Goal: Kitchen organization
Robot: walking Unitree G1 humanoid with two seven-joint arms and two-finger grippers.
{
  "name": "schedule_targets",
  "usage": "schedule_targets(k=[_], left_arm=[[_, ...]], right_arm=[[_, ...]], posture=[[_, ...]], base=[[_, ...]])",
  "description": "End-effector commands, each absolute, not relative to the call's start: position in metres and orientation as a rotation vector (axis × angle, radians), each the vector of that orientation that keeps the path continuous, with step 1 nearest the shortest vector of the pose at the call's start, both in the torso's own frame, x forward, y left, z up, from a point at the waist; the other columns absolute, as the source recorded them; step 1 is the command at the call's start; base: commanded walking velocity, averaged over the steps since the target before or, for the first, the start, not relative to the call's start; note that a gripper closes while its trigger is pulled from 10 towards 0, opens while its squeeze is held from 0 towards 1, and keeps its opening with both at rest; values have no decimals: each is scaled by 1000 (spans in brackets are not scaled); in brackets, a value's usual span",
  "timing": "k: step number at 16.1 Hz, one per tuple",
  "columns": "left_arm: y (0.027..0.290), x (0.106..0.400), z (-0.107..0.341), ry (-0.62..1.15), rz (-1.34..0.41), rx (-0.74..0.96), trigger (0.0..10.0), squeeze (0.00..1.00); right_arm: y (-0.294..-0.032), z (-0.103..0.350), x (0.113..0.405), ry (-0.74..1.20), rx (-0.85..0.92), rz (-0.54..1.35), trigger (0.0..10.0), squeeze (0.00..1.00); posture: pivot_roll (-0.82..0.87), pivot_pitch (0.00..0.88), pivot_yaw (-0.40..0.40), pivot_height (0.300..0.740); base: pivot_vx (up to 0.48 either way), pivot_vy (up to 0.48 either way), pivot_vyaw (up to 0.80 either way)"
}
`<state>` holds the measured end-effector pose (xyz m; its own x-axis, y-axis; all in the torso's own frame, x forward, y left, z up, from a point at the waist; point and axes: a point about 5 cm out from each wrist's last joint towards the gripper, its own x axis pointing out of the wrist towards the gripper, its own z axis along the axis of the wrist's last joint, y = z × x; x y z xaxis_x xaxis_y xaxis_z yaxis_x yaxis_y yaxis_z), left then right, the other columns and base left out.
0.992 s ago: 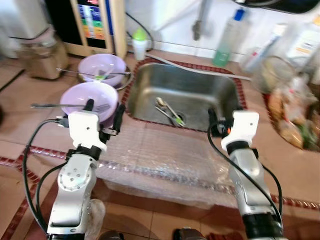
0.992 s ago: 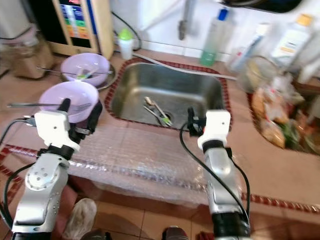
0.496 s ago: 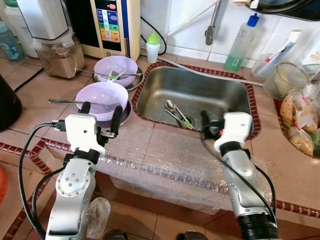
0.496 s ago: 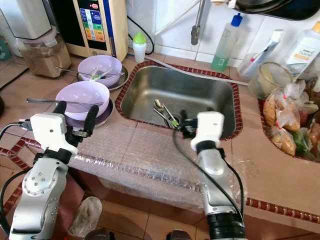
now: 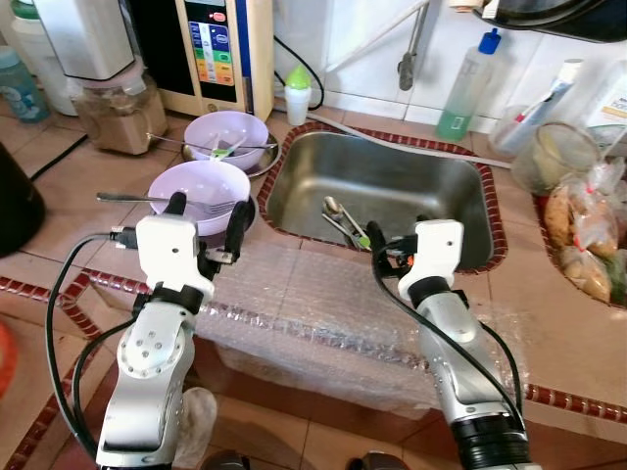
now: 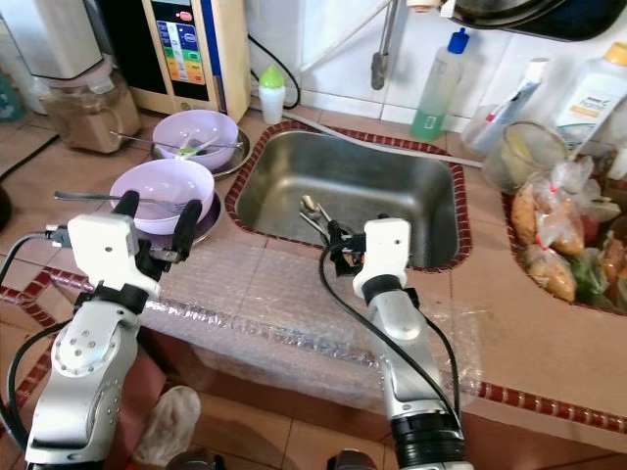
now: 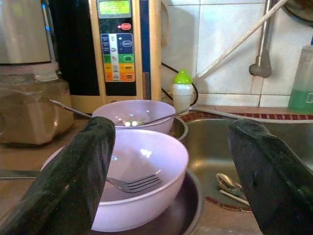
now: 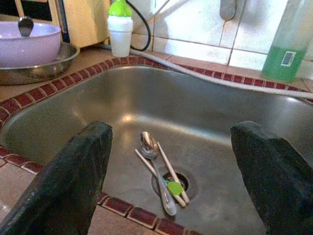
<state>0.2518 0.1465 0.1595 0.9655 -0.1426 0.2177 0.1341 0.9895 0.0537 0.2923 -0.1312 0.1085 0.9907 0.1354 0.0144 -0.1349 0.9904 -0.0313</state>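
Change since earlier: right pincer (image 5: 375,238) has shifted toward the robot's left along the sink's near rim — it now points forward toward the cutlery by the drain; left pincer (image 5: 206,213) stays put beside the near bowl.
Left pincer: fingers spread wide, holding nothing, level with the near lilac bowl (image 7: 131,181) and just short of it.
Right pincer: fingers spread wide, empty, above the front edge of the sink (image 5: 446,189).
Near bowl: sits in a dark plate on the tiled desk (image 5: 59,206); a fork (image 7: 134,184) lies inside, handle overhanging the rim.
Far bowl (image 5: 228,138): lilac, behind the first, cutlery laid across it.
Sink contents: spoon (image 8: 149,144) and chopsticks (image 8: 168,174) lying crossed at the drain, a green bit among them.
Desk front: bubble wrap (image 5: 323,308) draped over the edge, under both arms.
Step in hand (judged): reaching for the sink cutlery.
Handling note: lower the right pincer straight down over the spoon's handle, clear of the drain hole — thin metal on wet steel is likely to slide, so close squarely across it.
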Motion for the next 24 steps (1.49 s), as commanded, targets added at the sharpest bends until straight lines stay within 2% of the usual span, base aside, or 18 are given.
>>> schedule_targets(k=[1,6,8,20,24], left_arm=[[147,253,157,-209,-139,46,10000,0],[145,253,156,-200,-143,49,10000,0],[145,252,155,-196,-149,50,10000,0],[128,248,153,-190,-298,55,10000,0],[129,249,153,-187,-297,57,10000,0]], right_arm=[[-132,106,294,-6,-74,120,10000,0],[-140,114,295,-59,-27,144,10000,0],[-144,117,295,-73,-21,128,10000,0],[-157,115,297,-90,-28,38,10000,0],[-157,116,298,-90,-26,35,10000,0]], posture=[[21,0,-4,740],[20,0,-6,740],[21,0,-4,740],[19,0,1,740],[20,0,0,740]], base=[[0,382,0],[0,316,0],[0,480,603],[0,0,0],[0,-270,0]])
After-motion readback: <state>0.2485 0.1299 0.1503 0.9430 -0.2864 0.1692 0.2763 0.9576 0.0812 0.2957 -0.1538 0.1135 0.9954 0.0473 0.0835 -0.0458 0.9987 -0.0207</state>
